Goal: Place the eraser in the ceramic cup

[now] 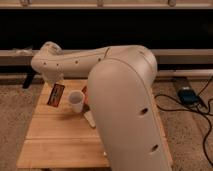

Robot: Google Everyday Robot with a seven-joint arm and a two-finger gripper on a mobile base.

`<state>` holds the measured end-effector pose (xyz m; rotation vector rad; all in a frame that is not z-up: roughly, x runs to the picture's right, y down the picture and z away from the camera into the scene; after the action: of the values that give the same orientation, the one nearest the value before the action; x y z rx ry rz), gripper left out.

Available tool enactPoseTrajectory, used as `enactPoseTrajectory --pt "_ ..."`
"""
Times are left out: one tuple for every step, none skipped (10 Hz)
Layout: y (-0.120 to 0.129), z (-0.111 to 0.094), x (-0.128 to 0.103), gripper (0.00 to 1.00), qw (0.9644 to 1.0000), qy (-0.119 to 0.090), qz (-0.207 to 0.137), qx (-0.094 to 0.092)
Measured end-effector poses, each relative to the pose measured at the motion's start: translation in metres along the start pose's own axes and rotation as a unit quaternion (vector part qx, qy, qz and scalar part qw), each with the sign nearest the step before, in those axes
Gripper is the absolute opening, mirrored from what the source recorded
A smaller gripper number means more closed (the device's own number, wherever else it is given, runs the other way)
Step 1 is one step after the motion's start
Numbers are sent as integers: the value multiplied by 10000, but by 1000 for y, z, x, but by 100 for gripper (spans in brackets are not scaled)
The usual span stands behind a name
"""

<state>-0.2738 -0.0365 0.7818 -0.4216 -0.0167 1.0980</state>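
The eraser [56, 95], a dark flat bar with orange-red edging, hangs tilted above the left part of the wooden table [60, 145]. My gripper [57, 85] is at the end of the white arm, right over the eraser and shut on its upper end. The white ceramic cup [76, 101] stands upright on the table just right of the eraser, a little apart from it. My big white arm [125, 110] covers the right half of the table.
A small beige block lies on the table in front of the cup. A sliver of orange [85, 92] shows behind the cup at the arm's edge. A dark box with cables [187, 95] lies on the carpet to the right.
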Motion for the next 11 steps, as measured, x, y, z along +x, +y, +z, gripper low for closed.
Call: enactPoseTrajectory --pt "-6 -5 -9 0 10000 -57 14 -26" --pt "-17 -8 -14 0 9999 -85 53 -10" --pt "-30 -14 -21 0 9999 -134 97 -2" --pt "-43 -20 -24 0 9998 -182 120 6" --pt "-52 -24 -23 0 9996 -239 139 -1" --pt "-63 -29 -19 0 9993 -350 145 -30" --pt "-67 -34 -16 0 9989 -447 112 -51" --pt "-72 -42 -12 0 9984 -567 65 -60" --pt "-74 -46 -9 0 9979 -645 28 -56" --pt "-80 -51 -4 0 9972 -741 19 -35" --pt "-85 -52 0 0 9970 -777 36 -17"
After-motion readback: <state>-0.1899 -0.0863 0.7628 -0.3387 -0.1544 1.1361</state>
